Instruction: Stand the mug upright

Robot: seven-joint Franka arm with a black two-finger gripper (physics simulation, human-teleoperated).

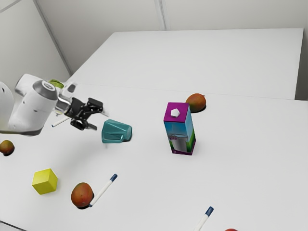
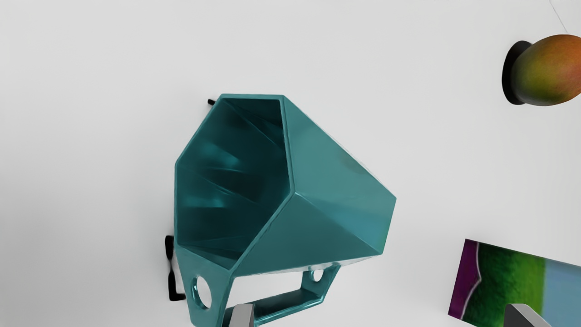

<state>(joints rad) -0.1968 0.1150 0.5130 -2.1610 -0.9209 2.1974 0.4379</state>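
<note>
The teal mug (image 1: 115, 132) lies on its side on the white table, just beyond the gripper (image 1: 100, 117) in the exterior view. In the wrist view the mug (image 2: 336, 181) shows its dark open mouth, its narrower base pointing toward the carton, and its handle running close to one fingertip. The gripper (image 2: 379, 315) has its two fingertips wide apart with nothing held between them. Whether the near finger touches the handle I cannot tell.
A purple-topped carton (image 1: 178, 129) stands beyond the mug, with a mango (image 1: 196, 102) behind it. Nearer the exterior view's bottom are a yellow cube (image 1: 44, 181), another mango (image 1: 82, 195) and a marker (image 1: 103, 190). A second marker (image 1: 204, 219) lies near the bottom edge.
</note>
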